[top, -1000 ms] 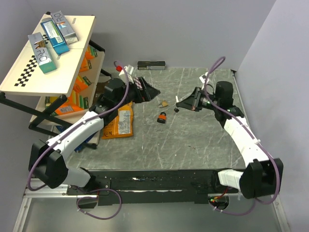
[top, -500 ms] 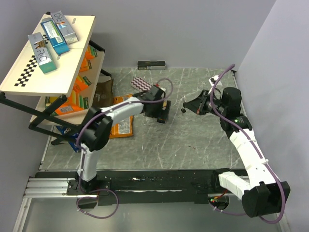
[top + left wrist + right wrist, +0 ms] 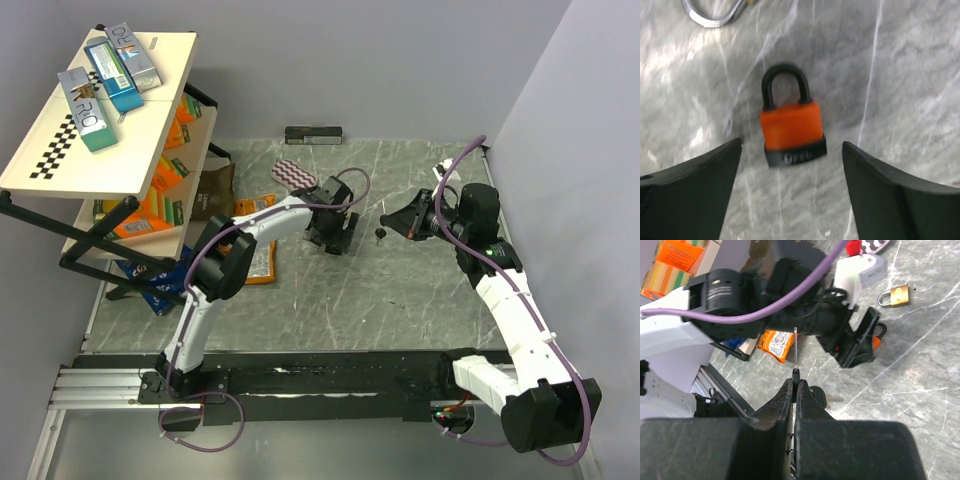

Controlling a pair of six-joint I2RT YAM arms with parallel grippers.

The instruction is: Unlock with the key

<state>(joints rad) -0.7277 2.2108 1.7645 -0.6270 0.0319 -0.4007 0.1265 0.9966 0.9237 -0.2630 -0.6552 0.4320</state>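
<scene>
An orange padlock (image 3: 792,127) with a black shackle and black base lies flat on the marble table. My left gripper (image 3: 791,144) hovers over it, open, its two dark fingers (image 3: 690,190) on either side of the lock's base and clear of it. In the top view the left gripper (image 3: 335,238) covers the lock. To its right my right gripper (image 3: 797,385) is shut on the black head of the key (image 3: 795,347), whose thin blade points upward. A second black-headed key (image 3: 817,397) dangles below the fingers. In the top view the right gripper (image 3: 393,219) is held above the table.
A brass padlock (image 3: 895,295) lies just beyond the left gripper; its shackle (image 3: 715,12) shows in the left wrist view. An orange snack bag (image 3: 258,262) lies partly under the left arm. A shelf rack (image 3: 100,110) with boxes stands at left, a black bar (image 3: 313,134) at the back.
My left arm has come down over the orange padlock, its jaws narrowing slightly. My right gripper has drawn back to the right with the key.
</scene>
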